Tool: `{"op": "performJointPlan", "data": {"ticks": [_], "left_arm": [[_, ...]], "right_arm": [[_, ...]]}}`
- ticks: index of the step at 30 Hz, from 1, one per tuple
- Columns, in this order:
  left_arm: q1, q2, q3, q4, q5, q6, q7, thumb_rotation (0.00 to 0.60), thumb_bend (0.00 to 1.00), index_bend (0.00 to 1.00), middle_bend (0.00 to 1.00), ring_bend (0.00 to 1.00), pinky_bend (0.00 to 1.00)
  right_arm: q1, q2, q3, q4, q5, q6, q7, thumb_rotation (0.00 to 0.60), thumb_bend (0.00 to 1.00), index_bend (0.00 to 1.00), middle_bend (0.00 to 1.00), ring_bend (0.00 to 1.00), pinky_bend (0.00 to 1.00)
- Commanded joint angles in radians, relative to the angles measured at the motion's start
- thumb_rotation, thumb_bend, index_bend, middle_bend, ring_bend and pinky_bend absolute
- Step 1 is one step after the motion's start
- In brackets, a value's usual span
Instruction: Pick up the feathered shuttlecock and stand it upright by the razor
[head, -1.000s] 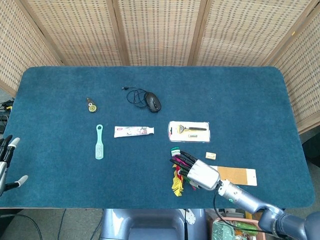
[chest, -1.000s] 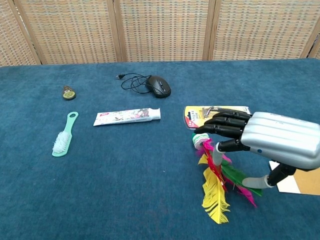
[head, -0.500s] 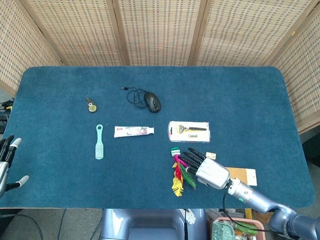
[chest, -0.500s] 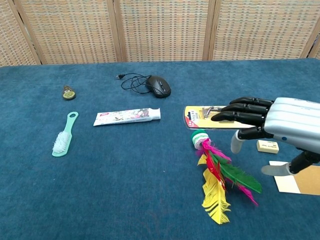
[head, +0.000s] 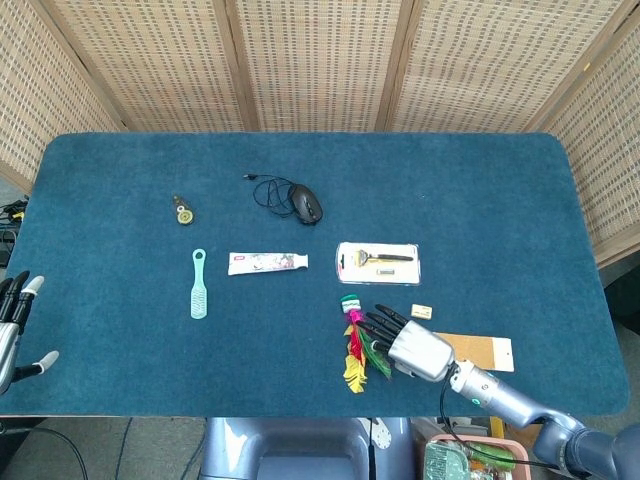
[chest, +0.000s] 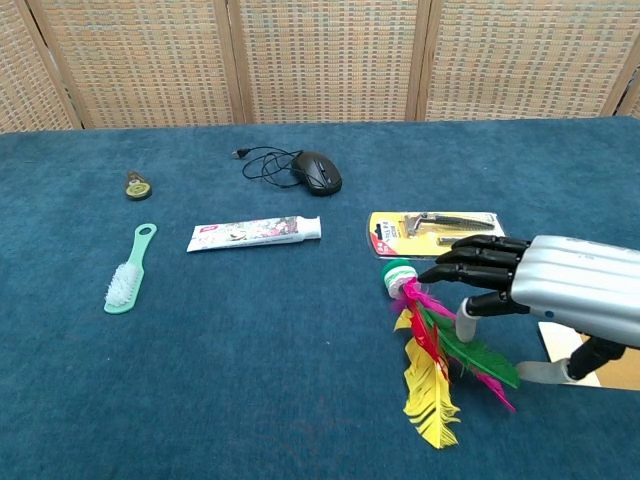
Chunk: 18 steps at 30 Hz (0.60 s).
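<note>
The feathered shuttlecock (head: 353, 346) lies flat on the blue table near the front edge. Its green-and-white base (chest: 398, 275) points toward the razor, and its pink, green and yellow feathers (chest: 432, 372) trail toward me. The razor (head: 377, 262) sits in its flat pack (chest: 432, 228) just behind the base. My right hand (head: 415, 346) hovers low at the shuttlecock's right with its fingers stretched over the feathers and its thumb apart; my right hand (chest: 540, 290) holds nothing. My left hand (head: 15, 325) hangs off the table's left edge, fingers spread and empty.
A green brush (head: 199, 285), a toothpaste tube (head: 267, 263), a corded mouse (head: 306, 203) and a small round trinket (head: 182, 211) lie left and behind. A small block (head: 421, 312) and a brown card (head: 478, 352) lie under and right of my right hand.
My right hand drew back right off the shuttlecock, then came down and left again toward the feathers. The shuttlecock stayed lying where it was. The left hand barely moved.
</note>
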<state>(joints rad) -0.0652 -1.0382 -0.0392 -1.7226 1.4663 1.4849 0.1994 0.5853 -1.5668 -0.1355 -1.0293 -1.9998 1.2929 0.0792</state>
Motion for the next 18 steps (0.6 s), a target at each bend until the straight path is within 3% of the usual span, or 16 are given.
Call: {"op": "performJointPlan", "data": {"ticks": [1, 12, 18], "left_arm": [[-0.001, 0.001, -0.001, 0.001, -0.002, -0.001, -0.002, 0.6, 0.0, 0.0, 0.0, 0.0, 0.0], [-0.002, 0.001, 0.001, -0.001, -0.001, -0.001, -0.002, 0.6, 0.0, 0.0, 0.0, 0.0, 0.0], [-0.003, 0.001, 0.002, -0.001, -0.002, -0.003, -0.001, 0.6, 0.0, 0.0, 0.0, 0.0, 0.0]], "right_arm": [[0.005, -0.011, -0.002, -0.001, 0.005, 0.001, 0.011, 0.6, 0.28, 0.42, 0.06, 0.0, 0.01], [0.006, -0.051, 0.002, 0.031, 0.024, 0.037, 0.026, 0.6, 0.33, 0.48, 0.08, 0.0, 0.04], [0.008, -0.06, -0.001, 0.044, 0.032, 0.047, 0.034, 0.6, 0.41, 0.55, 0.1, 0.0, 0.04]]}}
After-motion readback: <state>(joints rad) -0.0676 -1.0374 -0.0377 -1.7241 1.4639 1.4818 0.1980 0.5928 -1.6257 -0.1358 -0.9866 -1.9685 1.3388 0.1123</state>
